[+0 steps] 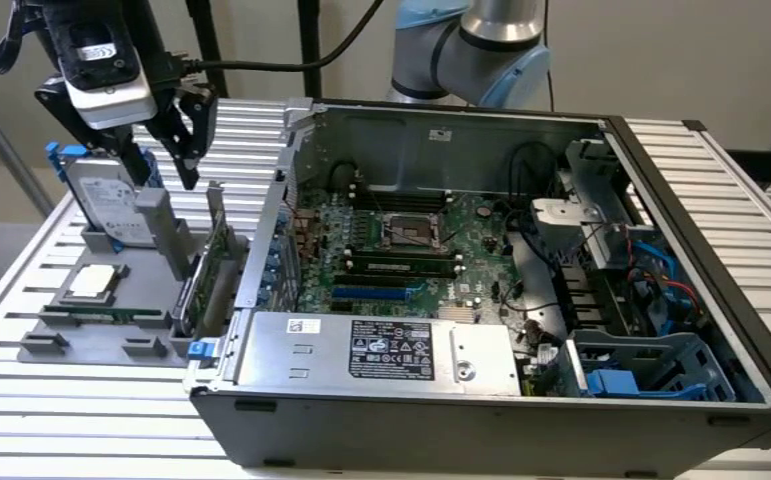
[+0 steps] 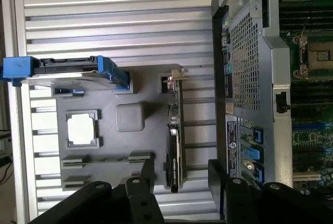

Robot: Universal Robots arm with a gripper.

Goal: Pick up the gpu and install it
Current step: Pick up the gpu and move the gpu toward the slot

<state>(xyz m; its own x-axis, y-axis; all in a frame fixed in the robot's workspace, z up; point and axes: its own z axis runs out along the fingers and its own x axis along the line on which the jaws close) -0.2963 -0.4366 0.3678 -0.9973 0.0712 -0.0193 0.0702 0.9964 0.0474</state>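
Observation:
The gpu stands on its long edge in a slot of the grey parts holder, beside the open computer case; its silver bracket points up at the far end. My gripper hangs open above the holder's far end, higher than the card and touching nothing. From the wrist camera the gpu appears edge-on as a thin black strip on the holder. The gripper has one of its black fingers on each side of the card's line, well above it.
On the holder also stand a silver hard drive with blue rails, a processor chip and a green memory stick. The case's motherboard lies exposed with a blue slot. Everything rests on a slatted aluminium table.

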